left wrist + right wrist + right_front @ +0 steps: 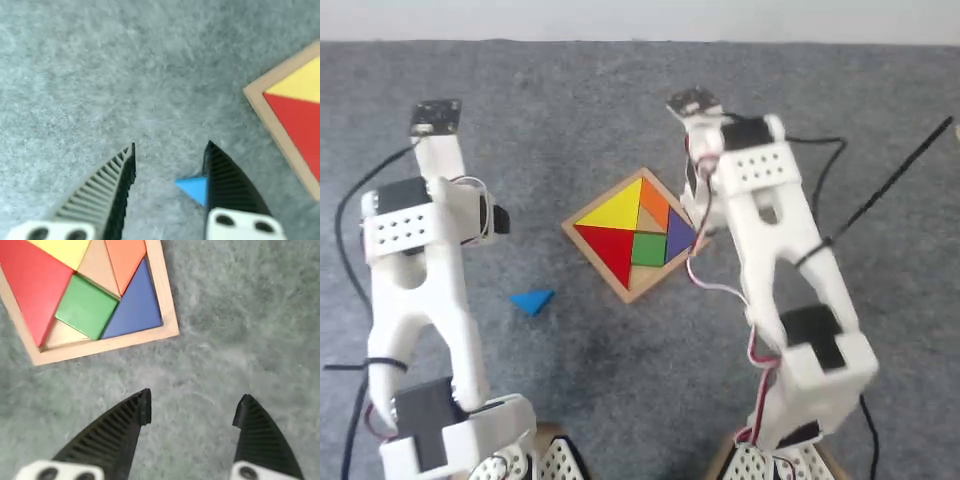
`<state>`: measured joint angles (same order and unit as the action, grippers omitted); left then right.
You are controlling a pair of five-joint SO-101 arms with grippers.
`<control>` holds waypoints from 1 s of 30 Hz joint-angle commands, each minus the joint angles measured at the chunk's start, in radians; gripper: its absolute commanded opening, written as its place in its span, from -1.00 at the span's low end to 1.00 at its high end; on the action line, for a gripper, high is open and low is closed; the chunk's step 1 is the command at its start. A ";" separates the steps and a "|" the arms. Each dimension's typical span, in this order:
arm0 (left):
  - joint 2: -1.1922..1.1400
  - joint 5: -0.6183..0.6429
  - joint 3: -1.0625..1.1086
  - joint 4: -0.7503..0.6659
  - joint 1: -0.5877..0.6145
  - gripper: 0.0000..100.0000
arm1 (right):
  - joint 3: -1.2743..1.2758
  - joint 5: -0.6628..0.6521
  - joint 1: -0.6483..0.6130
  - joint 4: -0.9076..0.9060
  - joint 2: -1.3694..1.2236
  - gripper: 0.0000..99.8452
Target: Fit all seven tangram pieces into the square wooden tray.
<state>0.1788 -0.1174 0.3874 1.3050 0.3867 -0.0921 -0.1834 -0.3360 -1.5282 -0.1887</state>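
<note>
Left gripper (171, 145) and right gripper (195, 395) both spread; small blue wooden triangle (192, 187), left of the square wooden tray (592, 258), sits off-centre by one left finger, so closing might just flick it.

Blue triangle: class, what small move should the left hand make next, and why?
Probably shift the open left hand sideways to centre the blue triangle between its fingers. The triangle lies on the carpet outside the tray, partly hidden by one finger, off centre.

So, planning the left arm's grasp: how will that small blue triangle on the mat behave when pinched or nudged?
The blue triangle looks flat, rigid and small: probably light, unlikely to roll. Lying low, it may be awkward to pinch; the fuzzy grey mat likely resists sliding.
</note>
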 commanded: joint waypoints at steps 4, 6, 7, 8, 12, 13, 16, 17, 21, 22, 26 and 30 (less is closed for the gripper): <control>-0.141 -0.044 -0.047 0.048 -0.006 -0.54 | 0.588 -0.031 -0.019 0.398 0.196 -0.45; -0.189 -0.141 -0.042 0.068 -0.025 -0.54 | 0.654 -0.060 -0.008 0.440 0.222 -0.45; -0.210 -0.199 -0.042 0.100 -0.032 -0.54 | 0.671 -0.064 -0.001 0.443 0.231 -0.45; -0.226 -0.256 -0.044 0.117 -0.034 -0.54 | 0.684 -0.069 0.002 0.449 0.232 -0.45; -0.239 -0.445 -0.058 0.117 -0.034 -0.54 | 0.717 -0.072 0.007 0.483 0.243 -0.45; -0.239 -0.525 -0.059 0.133 -0.037 -0.54 | 0.718 -0.072 0.005 0.483 0.243 -0.45; -0.241 -0.741 -0.059 0.149 -0.035 -0.54 | 0.720 -0.072 0.001 0.484 0.234 -0.45; -0.241 -0.804 -0.059 0.153 -0.035 -0.54 | 0.720 -0.072 0.001 0.484 0.234 -0.45; -0.242 -0.910 -0.056 0.149 -0.069 -0.54 | 0.721 -0.071 0.002 0.496 0.234 -0.45; -0.244 -0.913 -0.054 0.146 -0.080 -0.54 | 0.721 -0.071 0.004 0.499 0.234 -0.45; -0.241 -0.922 0.010 0.084 -0.121 -0.55 | 0.721 -0.071 0.005 0.504 0.234 -0.45; -0.239 -0.927 0.156 -0.040 -0.160 -0.55 | 0.721 -0.071 0.007 0.504 0.234 -0.45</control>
<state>-0.0790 -1.0226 0.4795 1.3617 0.2470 0.6337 -0.2432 -0.3437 -1.0342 -0.0046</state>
